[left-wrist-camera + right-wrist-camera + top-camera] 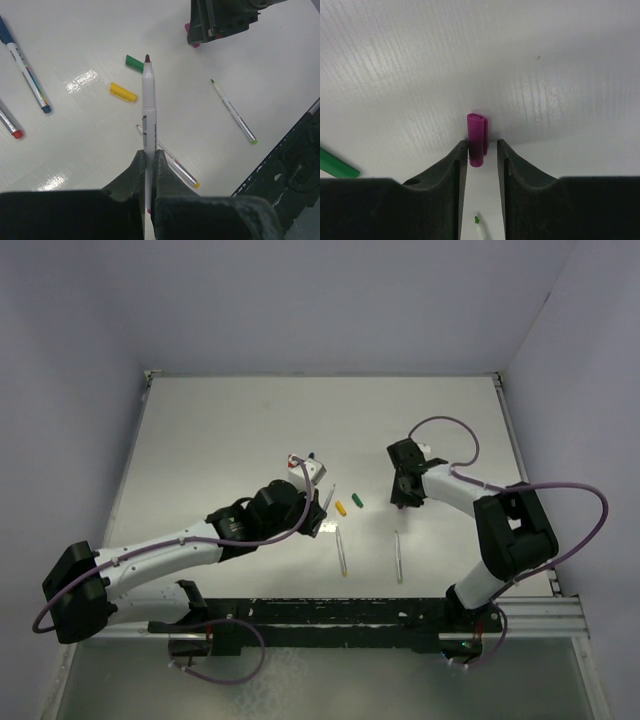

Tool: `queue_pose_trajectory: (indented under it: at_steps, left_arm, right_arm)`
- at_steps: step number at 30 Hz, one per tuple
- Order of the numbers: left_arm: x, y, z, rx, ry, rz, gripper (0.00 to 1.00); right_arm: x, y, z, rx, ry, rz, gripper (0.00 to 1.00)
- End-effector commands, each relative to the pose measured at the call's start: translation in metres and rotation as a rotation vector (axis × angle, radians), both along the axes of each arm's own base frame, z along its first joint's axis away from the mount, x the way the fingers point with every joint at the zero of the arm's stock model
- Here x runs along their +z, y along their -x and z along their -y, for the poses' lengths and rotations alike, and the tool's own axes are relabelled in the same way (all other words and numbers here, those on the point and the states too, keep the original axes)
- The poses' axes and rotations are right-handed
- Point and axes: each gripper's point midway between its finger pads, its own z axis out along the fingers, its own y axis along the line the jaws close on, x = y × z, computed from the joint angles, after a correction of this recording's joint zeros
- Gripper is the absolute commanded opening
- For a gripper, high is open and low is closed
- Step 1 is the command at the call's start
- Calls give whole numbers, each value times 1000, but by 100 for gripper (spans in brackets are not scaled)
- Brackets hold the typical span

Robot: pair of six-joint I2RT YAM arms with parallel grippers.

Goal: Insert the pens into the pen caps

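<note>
A: Since the left fingers [131, 176] are pressed together, what sits between them?

B: A dark-tipped pen [149, 107]. They are clamped tight on its rear part. The long silvery barrel runs straight out past the fingertips, bare tip foremost, above the worktop [90, 150].

A: And the right fingers [445, 172]?

B: Partly apart and gripping nothing. The purple cap [477, 135] is between the fingertips, against the one on the left of the wrist view, with a clear gap to the other. Most of it sticks out beyond the tips. Whether it stands or lies, I cannot tell.

A: What lies near the dark-tipped pen?

B: Just beside its tip is the green cap [134, 62]. The yellow cap [122, 92] is close by, a little nearer the left fingers, and the two caps do not touch. A yellow-ended pen [179, 170] lies flat on the worktop, partly hidden under those fingers.

A: And further out?

B: A green-tipped pen [233, 111] lies alone off to the right, uncapped, its tip pointing toward the right fingers. On the opposite side are a blue-capped pen [22, 67] and a red-ended pen [11, 125], near each other and well apart from the loose caps. The red-ended one is cut off by the frame edge, so I cannot tell whether it is capped.
</note>
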Motion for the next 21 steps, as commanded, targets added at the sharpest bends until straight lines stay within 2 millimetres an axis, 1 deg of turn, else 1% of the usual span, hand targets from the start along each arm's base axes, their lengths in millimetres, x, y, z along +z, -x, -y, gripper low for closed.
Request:
queue_pose_trajectory:
  at_steps: [1, 11, 13, 16, 17, 21]
  left_arm:
    - [16, -2, 0, 2, 48, 28, 0]
    - [14, -1, 1, -1, 47, 24, 0]
    - [14, -1, 1, 1, 47, 22, 0]
    - [13, -2, 1, 3, 47, 23, 0]
    - [12, -2, 1, 2, 45, 22, 0]
    - [8, -2, 4, -10, 38, 15, 0]
  right_arm:
    - [-26, 28, 15, -17, 70, -136, 32]
    - [-31, 25, 12, -12, 67, -144, 24]
    - [-31, 26, 12, -11, 67, -148, 19]
    - [-32, 26, 11, -7, 59, -154, 1]
    - [-33, 26, 10, -3, 55, -157, 0]
    - [-29, 20, 0, 32, 12, -143, 0]
